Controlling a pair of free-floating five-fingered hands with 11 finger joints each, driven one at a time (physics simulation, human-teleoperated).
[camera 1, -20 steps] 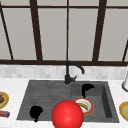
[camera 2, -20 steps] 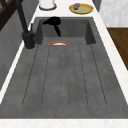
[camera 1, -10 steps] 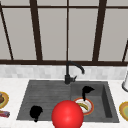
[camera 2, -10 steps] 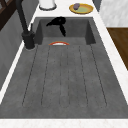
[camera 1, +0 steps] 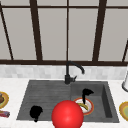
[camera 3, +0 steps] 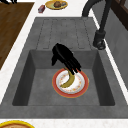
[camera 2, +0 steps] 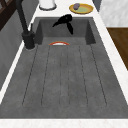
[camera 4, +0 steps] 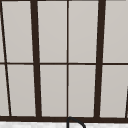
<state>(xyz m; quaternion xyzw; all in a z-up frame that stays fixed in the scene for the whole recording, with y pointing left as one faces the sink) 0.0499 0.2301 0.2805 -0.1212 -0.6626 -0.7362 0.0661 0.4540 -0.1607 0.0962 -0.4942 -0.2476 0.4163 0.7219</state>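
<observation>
White desk (camera 1: pixel 15 85) surrounds a dark grey, speckled sink (camera 1: pixel 45 92) below a window with dark brown bars (camera 4: pixel 35 60). A black curved tap (camera 1: pixel 71 71) stands at the far edge, between the grooved draining area on the left and the deep basin on the right.

Right hand (camera 1: pixel 86 94): positioned over the basin, palm tilted, fingers (camera 3: pixel 73 67) straight and pointing down, close together. The fingertips reach the upper end of a banana (camera 3: pixel 68 80); whether they touch it cannot be told.

The banana is curved, yellow-brown, and lies on a round white plate with an orange-red rim (camera 3: pixel 83 86) on the basin floor.

Left hand (camera 1: pixel 35 112): hangs in front of the counter on the left; whether its fingers are apart or together cannot be told.

A smooth red ball (camera 1: pixel 67 115) sits at the near edge, centre.
</observation>
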